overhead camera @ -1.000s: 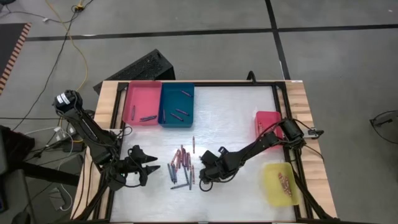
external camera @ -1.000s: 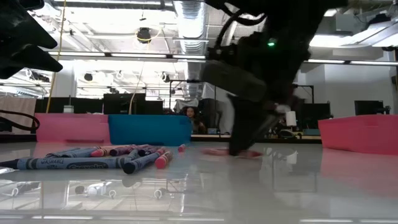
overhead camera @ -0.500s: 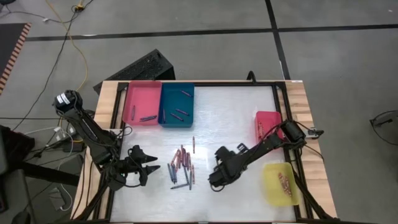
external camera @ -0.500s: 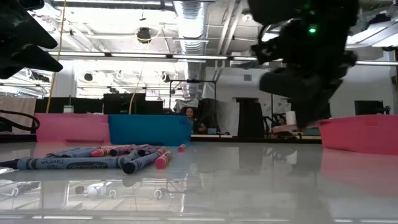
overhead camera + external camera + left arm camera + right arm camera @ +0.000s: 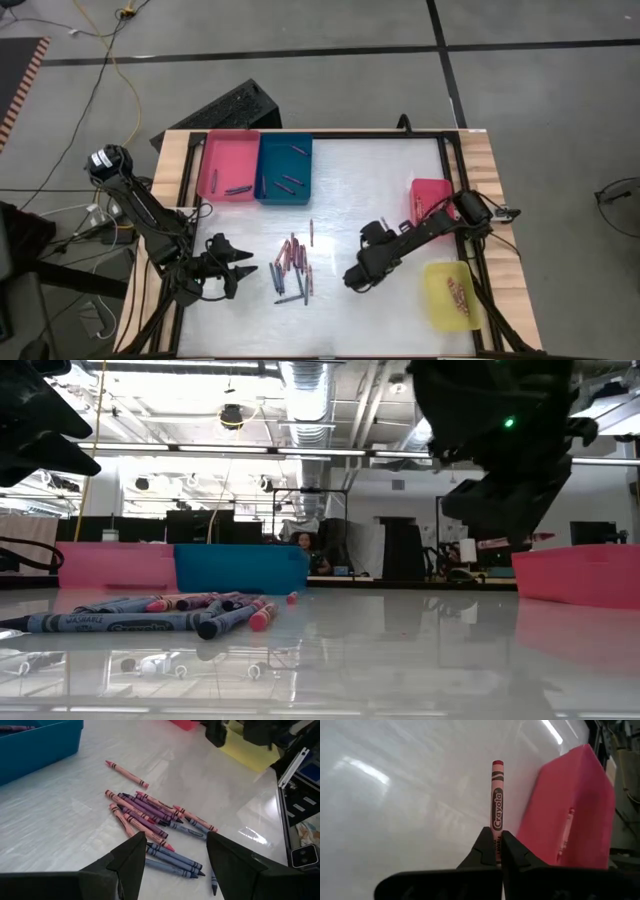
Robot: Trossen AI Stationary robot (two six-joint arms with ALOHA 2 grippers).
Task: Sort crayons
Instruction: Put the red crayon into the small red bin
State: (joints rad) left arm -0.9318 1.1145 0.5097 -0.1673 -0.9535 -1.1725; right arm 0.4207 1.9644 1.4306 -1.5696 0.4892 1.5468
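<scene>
Sorting crayons on the white table (image 5: 370,180), one red crayon (image 5: 497,805) is held clamped in the right gripper (image 5: 356,280).

The right gripper is raised above the table toward its front right, between the loose crayons (image 5: 292,266) and the yellow tray (image 5: 437,305), with the red tray (image 5: 575,810) seen just beyond the crayon's tip. The left gripper (image 5: 243,266) is kept partly open near the front left edge, beside the loose crayons, which are left lying mid-front. A few crayons are seen in the pink tray (image 5: 228,146) and blue tray (image 5: 285,145) at the back left.
</scene>
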